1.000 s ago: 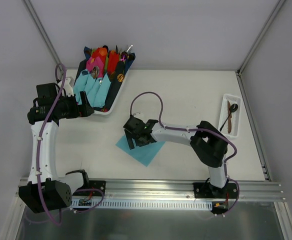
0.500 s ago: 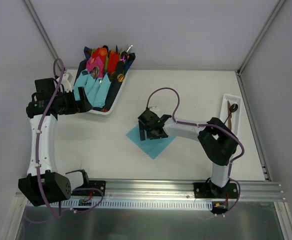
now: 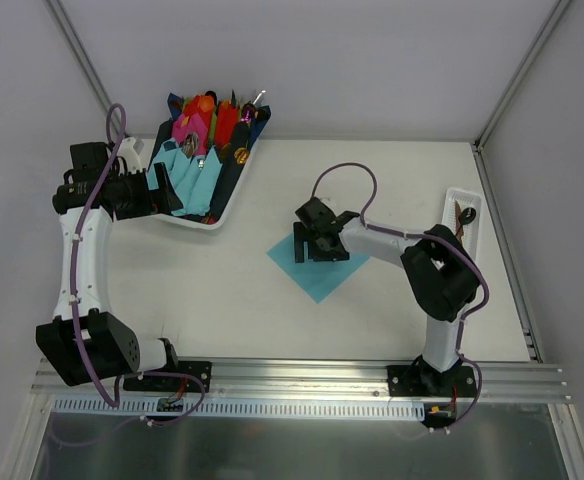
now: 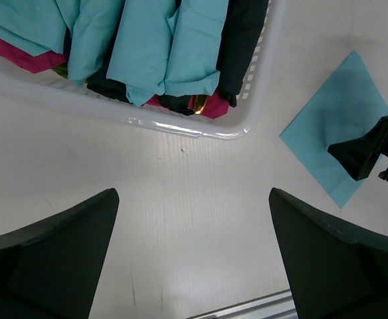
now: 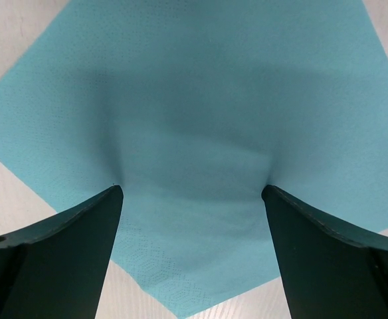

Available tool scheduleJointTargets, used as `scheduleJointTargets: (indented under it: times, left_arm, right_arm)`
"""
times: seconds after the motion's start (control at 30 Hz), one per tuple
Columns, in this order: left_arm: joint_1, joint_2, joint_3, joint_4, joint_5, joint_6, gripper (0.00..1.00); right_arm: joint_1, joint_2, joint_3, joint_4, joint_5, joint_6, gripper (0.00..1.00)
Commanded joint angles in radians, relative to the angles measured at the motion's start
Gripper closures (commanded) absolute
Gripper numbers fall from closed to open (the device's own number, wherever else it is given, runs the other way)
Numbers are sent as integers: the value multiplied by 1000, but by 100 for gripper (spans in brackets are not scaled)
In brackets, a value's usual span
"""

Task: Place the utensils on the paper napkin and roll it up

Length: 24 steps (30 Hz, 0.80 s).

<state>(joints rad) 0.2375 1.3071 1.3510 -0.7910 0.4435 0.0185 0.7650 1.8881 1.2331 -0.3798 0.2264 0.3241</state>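
Observation:
The teal paper napkin (image 3: 324, 272) lies flat on the table at the middle, turned like a diamond. My right gripper (image 3: 312, 248) is open, its fingertips spread wide and pressed on the napkin's far-left part. In the right wrist view the napkin (image 5: 194, 119) fills the frame between the gripper's (image 5: 191, 189) two fingers. The utensils (image 3: 459, 234), including a spoon with a dark bowl (image 3: 466, 213), lie in a narrow white tray (image 3: 477, 255) at the right edge. My left gripper (image 3: 172, 196) is open and empty beside the basket of rolls; in its own view (image 4: 193, 196) it hangs over bare table.
A white basket (image 3: 204, 226) at the back left holds several teal, pink, red and navy napkin rolls; its rim shows in the left wrist view (image 4: 181, 127). That view also shows the napkin (image 4: 333, 119) and the right gripper (image 4: 370, 151). Metal rail along the near edge.
My right gripper has slid to the right and a little farther back, dragging the teal napkin with it. My left gripper has moved slightly farther back beside the basket.

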Motion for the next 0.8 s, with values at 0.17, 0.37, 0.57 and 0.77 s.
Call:
scheduleJointTargets:
  times: [0.17,0.37,0.57,0.77]
  left_arm:
    - [17,-8,31,-1,18,37,1]
    - [20,-19,14,-1,27,32,1]
    - [20,-34,11,1,54,29,1]
    - [20,-48,31,-5,57,35,1]
  right_arm:
    - [-3,57,72,-44,-50,-48,8]
    - [-1,-10,98,-93,-30,-46,7]
    - [-6,-154,149,-146,2,-19,6]
    - [-131,-328,169,-165,-51,-72,14]
